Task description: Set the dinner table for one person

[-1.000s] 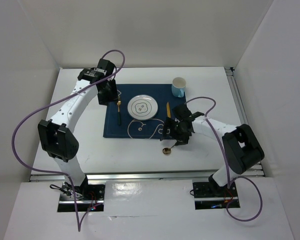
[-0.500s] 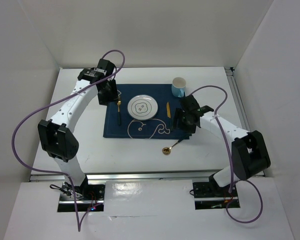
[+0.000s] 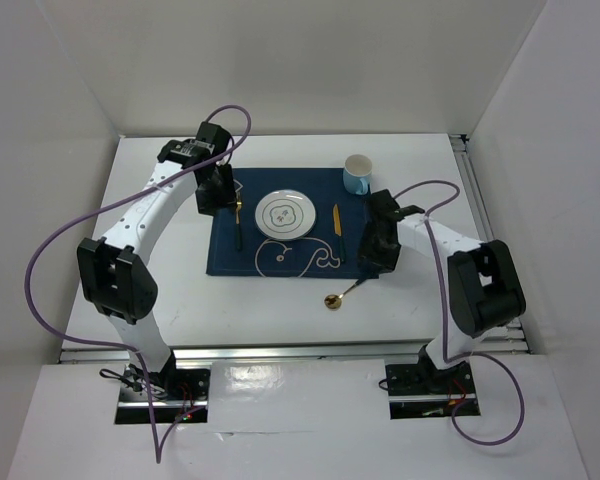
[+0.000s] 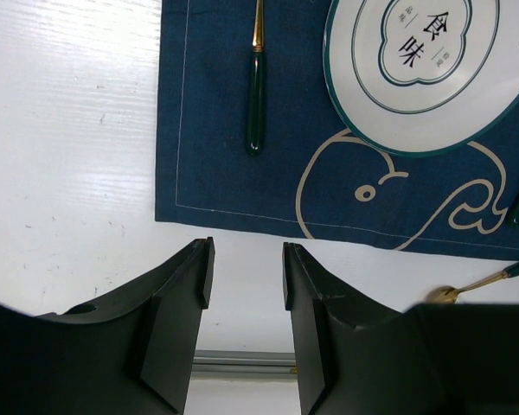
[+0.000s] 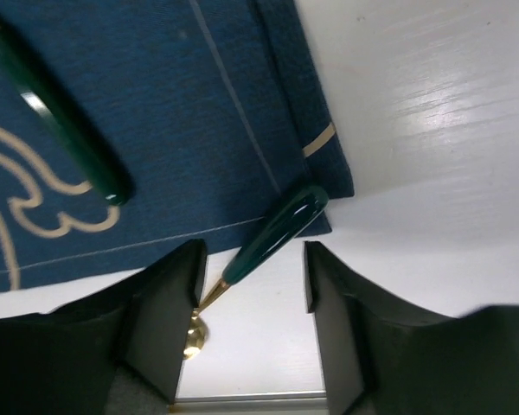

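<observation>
The white dinner table [image 3: 150, 290] carries a navy whale placemat [image 3: 230, 255]. On the mat lie a white plate [image 3: 284, 213], a green-handled fork [image 3: 237, 225] to its left and a green-handled knife [image 3: 338, 228] to its right. A gold spoon [image 3: 342, 293] lies slanted, its handle tip on the mat's front right corner and its bowl on the table. My right gripper [image 3: 370, 264] is open above the spoon handle [image 5: 277, 232], which shows between its fingers [image 5: 253, 277]. My left gripper [image 3: 217, 195] is open and empty [image 4: 246, 272], raised by the fork [image 4: 257, 95].
A light blue cup [image 3: 357, 173] stands at the mat's far right corner. A metal rail [image 3: 280, 350] runs along the table's front edge. White walls close in the back and both sides. Purple cables loop off both arms.
My right gripper has swung back and to the right from over the spoon's neck to the mat's front right corner. The spoon has stayed put. The left arm has not moved.
</observation>
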Robot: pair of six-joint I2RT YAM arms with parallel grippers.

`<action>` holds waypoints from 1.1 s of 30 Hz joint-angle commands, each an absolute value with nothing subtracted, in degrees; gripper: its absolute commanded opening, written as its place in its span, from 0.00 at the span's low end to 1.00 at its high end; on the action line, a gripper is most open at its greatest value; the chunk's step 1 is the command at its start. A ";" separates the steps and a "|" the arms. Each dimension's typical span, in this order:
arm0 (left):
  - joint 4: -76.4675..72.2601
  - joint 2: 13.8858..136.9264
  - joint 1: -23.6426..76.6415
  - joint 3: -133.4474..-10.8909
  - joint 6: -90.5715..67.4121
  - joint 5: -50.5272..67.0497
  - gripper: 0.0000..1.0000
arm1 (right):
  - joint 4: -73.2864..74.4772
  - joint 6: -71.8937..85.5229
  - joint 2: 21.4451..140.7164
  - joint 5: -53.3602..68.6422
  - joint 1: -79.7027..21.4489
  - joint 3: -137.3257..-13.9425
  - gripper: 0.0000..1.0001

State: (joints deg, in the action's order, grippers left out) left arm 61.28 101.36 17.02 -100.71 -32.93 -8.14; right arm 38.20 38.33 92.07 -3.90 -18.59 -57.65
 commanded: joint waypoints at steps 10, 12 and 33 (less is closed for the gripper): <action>60.91 99.49 17.14 -101.43 -31.38 -8.44 0.54 | 37.27 39.64 94.75 -6.41 -17.75 -58.18 0.29; 60.91 99.49 17.14 -101.95 -31.38 -8.44 0.54 | 38.57 39.64 93.69 -7.03 -17.75 -58.18 0.19; 60.91 100.55 17.14 -103.54 -30.85 -7.38 0.54 | 42.20 36.56 89.38 -9.53 -0.99 -63.28 0.00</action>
State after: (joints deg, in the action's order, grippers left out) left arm 61.23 101.36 17.02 -101.36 -32.67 -7.99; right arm 45.34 35.51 87.85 -13.50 -5.50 -62.00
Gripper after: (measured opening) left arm 0.542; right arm 0.286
